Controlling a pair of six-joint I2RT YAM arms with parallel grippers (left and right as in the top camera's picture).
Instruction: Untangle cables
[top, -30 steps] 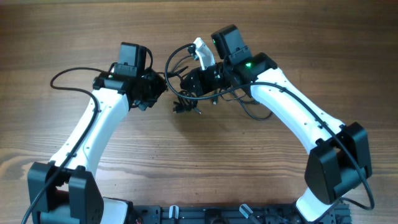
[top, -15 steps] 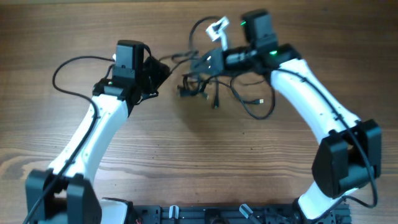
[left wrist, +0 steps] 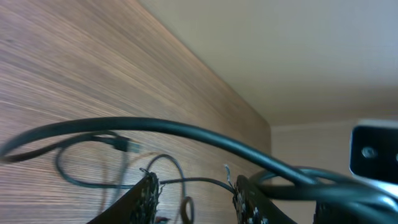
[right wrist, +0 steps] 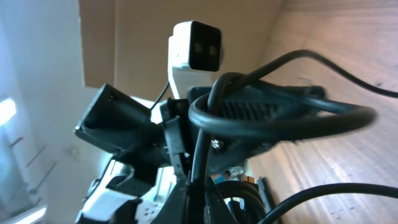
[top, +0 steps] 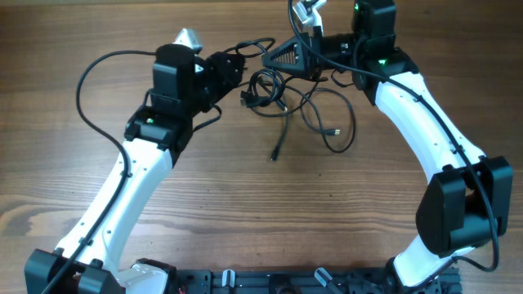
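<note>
Cables [top: 286, 94]: overhead shows loops, left wrist [left wrist: 118, 142] a plug.

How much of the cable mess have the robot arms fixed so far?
Partly done. One plug end and a loop already lie loose on the table. The right gripper is shut on the cables, lifting them; the left gripper is beside them. The dark knot in the middle is left to pull apart.

We see thin black cables [top: 304, 104] against a mid-brown surface [top: 245, 212] streaked with darker wood grain, white arm shells with black joints, a small green light on each arm, a beige wall behind.
</note>
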